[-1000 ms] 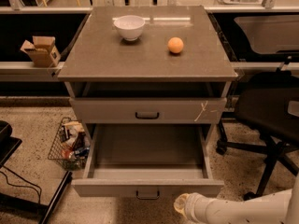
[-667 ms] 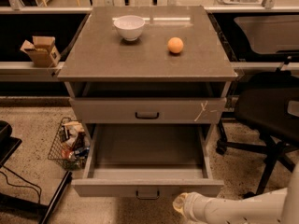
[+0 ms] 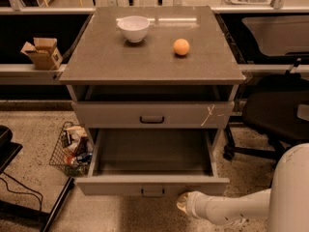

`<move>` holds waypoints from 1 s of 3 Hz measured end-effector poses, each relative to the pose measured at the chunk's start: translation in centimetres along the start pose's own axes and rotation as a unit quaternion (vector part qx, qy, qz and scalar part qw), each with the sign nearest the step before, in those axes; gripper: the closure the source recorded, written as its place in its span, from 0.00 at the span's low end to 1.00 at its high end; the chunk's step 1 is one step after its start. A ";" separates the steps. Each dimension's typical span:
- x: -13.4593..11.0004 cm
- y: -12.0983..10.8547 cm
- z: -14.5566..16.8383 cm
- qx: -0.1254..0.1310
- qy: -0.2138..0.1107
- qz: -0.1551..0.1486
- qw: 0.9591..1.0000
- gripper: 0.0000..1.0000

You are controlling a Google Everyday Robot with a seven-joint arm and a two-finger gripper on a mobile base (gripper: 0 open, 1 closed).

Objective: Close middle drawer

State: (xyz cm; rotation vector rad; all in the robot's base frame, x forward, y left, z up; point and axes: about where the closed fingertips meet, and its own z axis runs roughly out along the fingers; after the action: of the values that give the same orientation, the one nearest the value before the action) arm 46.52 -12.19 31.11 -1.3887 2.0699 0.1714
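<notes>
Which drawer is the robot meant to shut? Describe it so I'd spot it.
Find the grey cabinet topped by a white bowl. The middle drawer is pulled far out and empty, below the drawer front marked with a pale cross. The gripper sits just below its front's right half.

Grey middle drawer [image 3: 120,185] pulled wide open; tool [image 3: 182,204] below its front

The gripper [image 3: 183,204] lies before the middle drawer [image 3: 111,185], right of its handle [image 3: 152,192].
</notes>
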 end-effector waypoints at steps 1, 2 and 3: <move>0.5 -2.0 1.8 0.013 -0.004 -0.005 1.000 1.00; 0.7 -4.7 3.1 0.029 -0.010 -0.011 0.999 1.00; 0.6 -10.0 3.5 0.055 -0.007 -0.031 0.998 1.00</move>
State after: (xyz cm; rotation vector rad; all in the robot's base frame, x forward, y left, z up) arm 56.56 -15.47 30.30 -1.3785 1.9925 0.0411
